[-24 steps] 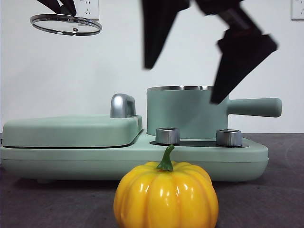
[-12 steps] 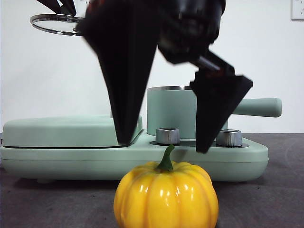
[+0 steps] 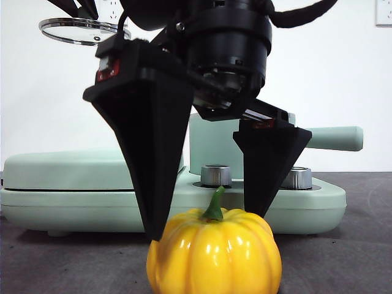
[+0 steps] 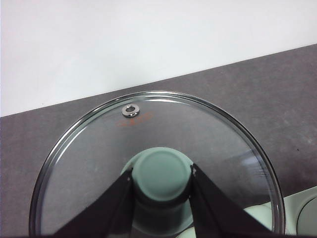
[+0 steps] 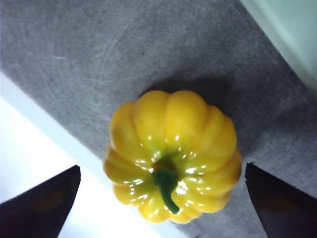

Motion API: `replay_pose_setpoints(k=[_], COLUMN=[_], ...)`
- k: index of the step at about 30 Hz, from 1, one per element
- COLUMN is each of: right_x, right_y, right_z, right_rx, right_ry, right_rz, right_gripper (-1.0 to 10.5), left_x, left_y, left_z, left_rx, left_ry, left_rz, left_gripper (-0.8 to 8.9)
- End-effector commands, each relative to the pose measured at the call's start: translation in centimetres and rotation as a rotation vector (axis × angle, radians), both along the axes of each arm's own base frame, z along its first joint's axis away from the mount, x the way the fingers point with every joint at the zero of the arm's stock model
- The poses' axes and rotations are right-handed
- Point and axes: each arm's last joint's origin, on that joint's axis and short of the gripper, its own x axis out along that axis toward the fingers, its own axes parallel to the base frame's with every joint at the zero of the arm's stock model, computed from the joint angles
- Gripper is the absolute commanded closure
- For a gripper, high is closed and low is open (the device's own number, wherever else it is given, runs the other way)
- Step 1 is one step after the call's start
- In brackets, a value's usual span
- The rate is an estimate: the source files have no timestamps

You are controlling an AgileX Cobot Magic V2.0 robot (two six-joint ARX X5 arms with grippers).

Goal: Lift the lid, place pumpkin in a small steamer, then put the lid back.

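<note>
The glossy yellow-orange pumpkin (image 3: 214,254) with its green stem sits on the dark table at the front, also seen from above (image 5: 171,153). My right gripper (image 3: 205,223) hangs open right over it, one black jaw on each side, tips level with the pumpkin's top (image 5: 163,198). High at the upper left, my left gripper (image 4: 161,186) is shut on the mint-green knob of the clear glass lid (image 4: 148,148), held up in the air (image 3: 73,30). The small steamer (image 3: 214,144), mint-green with a long side handle, stands uncovered behind the right gripper, partly hidden by it.
The steamer sits on a mint-green cooker base (image 3: 73,202) with a flat griddle cover (image 3: 67,165) on its left and two steel dials (image 3: 215,174) in front. A white wall with sockets is behind.
My right gripper has come down from above the steamer toward the camera and now straddles the pumpkin's top. The lid stays held high at the upper left.
</note>
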Motion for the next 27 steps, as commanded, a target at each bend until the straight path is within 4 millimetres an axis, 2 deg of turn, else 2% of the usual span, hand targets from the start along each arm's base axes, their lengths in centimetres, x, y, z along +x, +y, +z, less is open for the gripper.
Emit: replay_pose_setpoints(k=[1, 11, 20, 25, 27], right_x=[-0.1, 0.3, 0.4, 0.5, 0.5], right_y=[0.9, 1.6, 1.7, 1.7, 1.7], right_z=[-0.8, -2.5, -3.5, -3.5, -3.5], right_rx=[-0.015, -0.039, -0.069, -0.069, -0.069], right_ry=[0.008, 0.021, 0.036, 0.031, 0.031], right_rz=[0.031, 0.049, 0.053, 0.052, 0.051], right_gripper=[3.1, 3.1, 3.7, 5.2, 5.4], left_x=[-0.4, -0.4, -0.4, -0.3, -0.3], left_y=[0.1, 0.1, 0.1, 0.1, 0.1], left_z=[1.4, 1.4, 1.4, 1.4, 1.4], left_rx=[-0.015, -0.015, -0.017, -0.018, -0.018], left_ry=[-0.064, -0.064, -0.063, -0.063, -0.063], left_rz=[-0.001, -0.001, 0.000, 0.001, 0.001], left_gripper=[7.96, 7.96, 7.96, 7.96, 7.96])
